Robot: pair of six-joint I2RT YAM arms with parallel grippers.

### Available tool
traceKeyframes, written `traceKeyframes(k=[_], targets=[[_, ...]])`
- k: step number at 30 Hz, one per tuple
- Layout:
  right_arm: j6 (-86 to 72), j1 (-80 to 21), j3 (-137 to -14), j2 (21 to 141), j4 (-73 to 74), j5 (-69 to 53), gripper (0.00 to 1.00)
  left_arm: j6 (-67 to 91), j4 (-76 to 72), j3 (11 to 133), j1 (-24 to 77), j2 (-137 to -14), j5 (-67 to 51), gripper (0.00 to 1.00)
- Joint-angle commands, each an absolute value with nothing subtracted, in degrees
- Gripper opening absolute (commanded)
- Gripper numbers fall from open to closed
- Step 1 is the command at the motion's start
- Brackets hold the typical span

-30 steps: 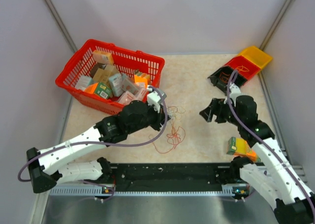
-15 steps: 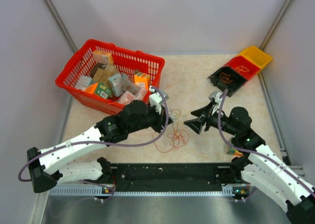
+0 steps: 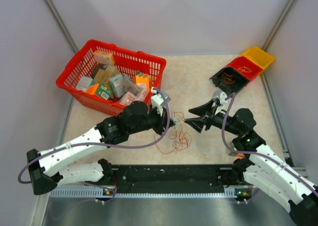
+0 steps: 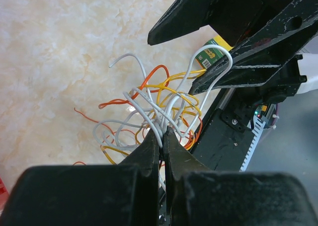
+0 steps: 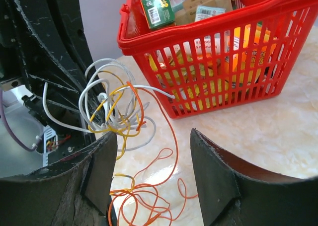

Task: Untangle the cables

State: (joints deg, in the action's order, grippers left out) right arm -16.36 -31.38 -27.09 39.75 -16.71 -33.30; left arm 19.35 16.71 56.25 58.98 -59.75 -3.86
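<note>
The cables (image 3: 176, 134) are a small tangle of thin orange, yellow and white wires near the table's middle front. My left gripper (image 3: 171, 119) is shut on a bunch of white and yellow wires (image 4: 159, 112) and holds them lifted off the table; orange loops (image 5: 149, 196) trail down onto the surface. My right gripper (image 3: 191, 117) is open and points left at the lifted bunch (image 5: 112, 104), one fingertip already at the wires. Its jaws stand wide apart with nothing gripped between them.
A red basket (image 3: 79, 84) full of small boxes stands at the back left. Red, yellow and black bins (image 3: 246, 67) with some wires sit at the back right. A small box (image 3: 239, 155) lies under the right arm. A black rail (image 3: 169, 175) runs along the front edge.
My right arm has swung left from near the bins toward the tangle, gripper open. My left gripper has stayed shut on the wires and shifted slightly right.
</note>
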Motion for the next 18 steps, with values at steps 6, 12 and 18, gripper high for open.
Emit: traceKeyframes(k=[6, 12, 18], targets=[[-19.2, -33.1, -27.9, 39.6, -23.0, -35.7, 0.62, 18.8, 14.3, 57.9, 59.0, -58.1, -4.3, 0.0], [-18.5, -33.9, -28.3, 40.0, -20.5, -30.7, 0.39, 19.4, 14.2, 57.7, 58.9, -57.9, -4.7, 0.0], [-18.9, -33.9, -29.3, 36.7, -13.1, -14.6, 0.0, 19.1, 16.2, 57.7, 59.0, -57.2, -1.2, 0.11]])
